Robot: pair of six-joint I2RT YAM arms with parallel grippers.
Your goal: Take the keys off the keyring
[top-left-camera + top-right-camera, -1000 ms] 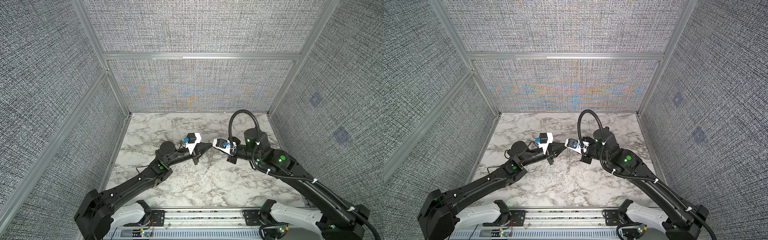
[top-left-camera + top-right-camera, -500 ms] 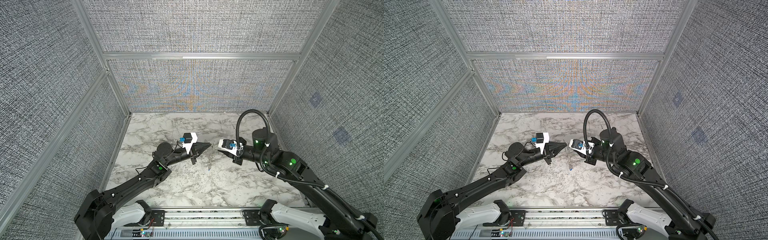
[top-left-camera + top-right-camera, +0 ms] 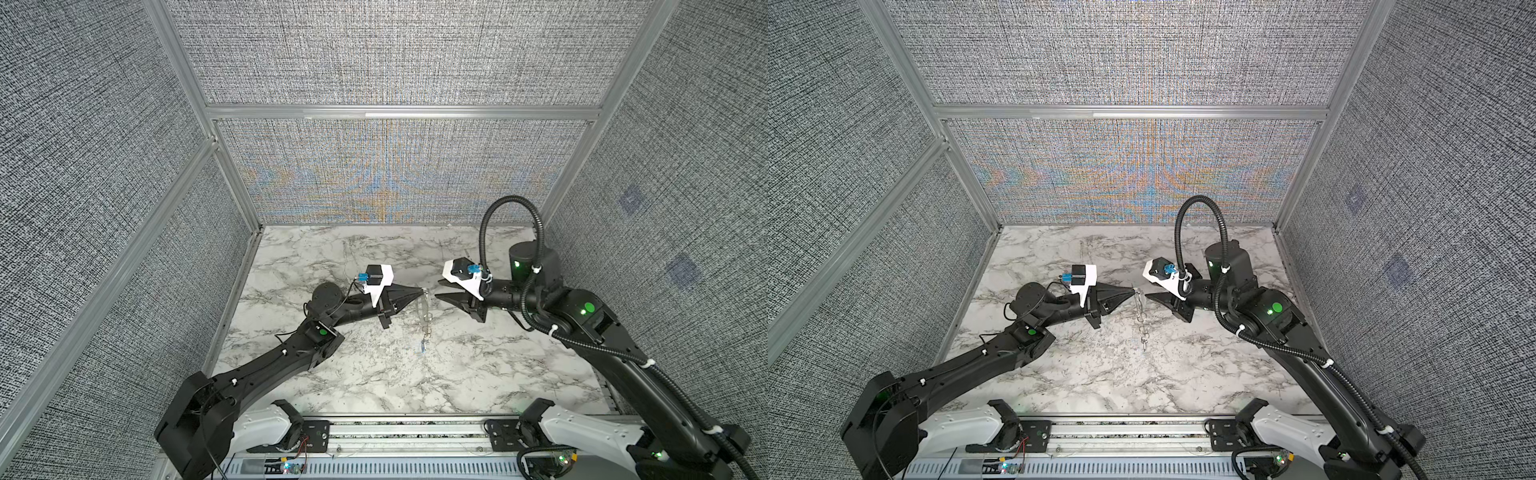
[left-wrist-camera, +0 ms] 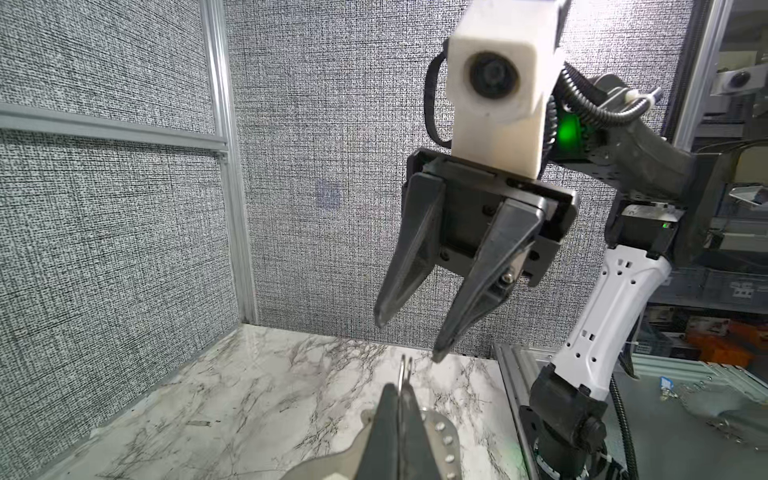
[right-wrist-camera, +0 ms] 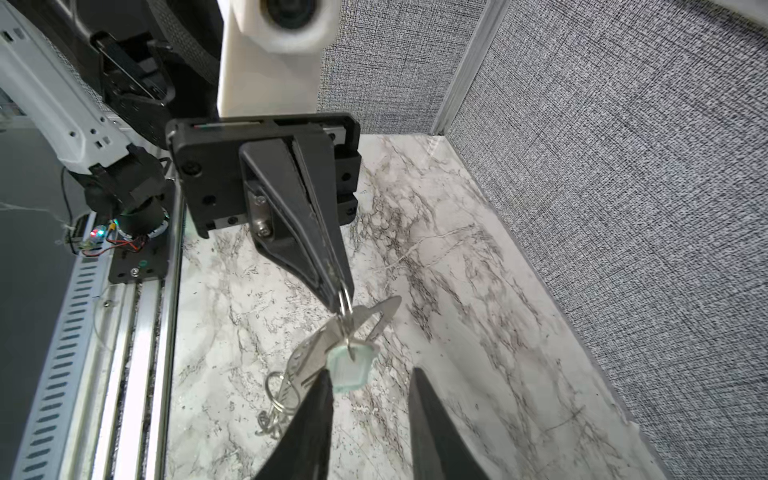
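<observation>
Hanging from the left gripper [image 5: 338, 305], the whole bunch depends on one very thin contact. Its fingers [image 5: 291, 224] are pressed fully together on the top of the keyring [image 5: 344, 296], and only a short arc of wire lies between them. Below the ring hang the silvery key [image 5: 380, 313], the flat grey plate [image 5: 305, 357], the pale blue tag [image 5: 351, 370] and some small extra rings [image 5: 276, 395], over the marble tabletop [image 5: 436, 249]. Whether the lowest ring touches the tabletop I cannot tell. The right gripper [image 3: 437, 289] stands just beside the bunch but apart from it. Its fingers [image 4: 413, 249] are at a moderate gap, with nothing between them.

The first danger, I think, is a slip. If the right gripper pulls on a key, the smooth wire can slide out of the left fingers, and everything would drop.

The second danger is a wrong grasp. The pieces hang loose and overlap, so the bunch can turn or swing at a touch. The right fingers may then close on the tag, or on key and plate together.

Third, a straight pull probably does not free a key. It has to travel along the coil of the ring, otherwise the pull only drags the ring.

Finally, the two sets of fingertips are near each other and could collide.
</observation>
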